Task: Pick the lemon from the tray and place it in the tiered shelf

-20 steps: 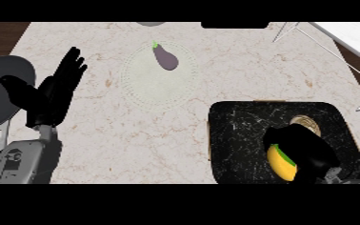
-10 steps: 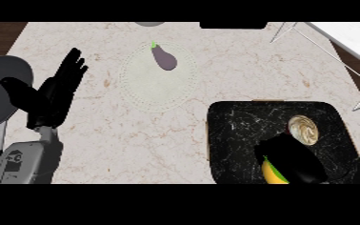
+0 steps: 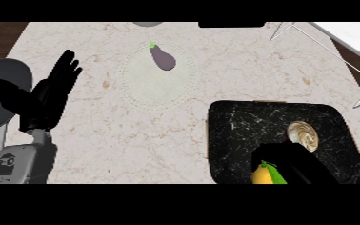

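The yellow lemon (image 3: 263, 176), with a green patch on its right side, lies at the near edge of the black marbled tray (image 3: 232, 124), partly cut off by the view's lower edge. My right hand (image 3: 294, 161) lies over it from the right, its fingers curled round the fruit and hiding much of it. Only the white wire legs of the tiered shelf (image 3: 287, 29) and a white corner show at the top right, far from the hand. At the left edge my left hand (image 3: 53, 91) rests open, fingers up.
A purple eggplant (image 3: 163, 58) lies on a pale round plate (image 3: 156, 88) in the middle of the counter. A round beige object (image 3: 302, 136) sits in the tray just beyond my right hand. A grey object (image 3: 14, 74) stands at the far left.
My right hand has slid toward the view's lower edge, and the lemon has moved with it to the tray's near side. The left hand has stayed where it was.
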You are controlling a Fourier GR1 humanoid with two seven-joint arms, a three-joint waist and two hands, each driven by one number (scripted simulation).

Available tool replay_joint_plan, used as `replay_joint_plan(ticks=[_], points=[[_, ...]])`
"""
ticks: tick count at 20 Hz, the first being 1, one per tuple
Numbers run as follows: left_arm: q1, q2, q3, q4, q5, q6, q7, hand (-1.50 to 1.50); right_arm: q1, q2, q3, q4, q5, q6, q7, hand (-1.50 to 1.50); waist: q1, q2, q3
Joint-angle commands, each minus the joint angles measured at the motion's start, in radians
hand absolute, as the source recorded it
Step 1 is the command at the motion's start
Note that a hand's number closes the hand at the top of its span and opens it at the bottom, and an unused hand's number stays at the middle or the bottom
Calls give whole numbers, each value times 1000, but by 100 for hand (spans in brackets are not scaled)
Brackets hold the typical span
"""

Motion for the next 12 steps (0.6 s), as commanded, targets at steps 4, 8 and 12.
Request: replay_joint_plan(ticks=[4, 8, 12], points=[[-18, 9, 3, -12, 3, -1, 35, 0, -35, 105, -208, -322, -306, 118, 155, 150, -5, 1, 2], [-29, -20, -7, 22, -10, 13, 9, 0, -127, 120, -376, -409, -471, 165, 307, 150, 1, 4, 2], [-42, -4, 0, 15, -7, 1, 18, 0, -337, 41, -570, -375, -670, 230, 525, 150, 7, 5, 1]])
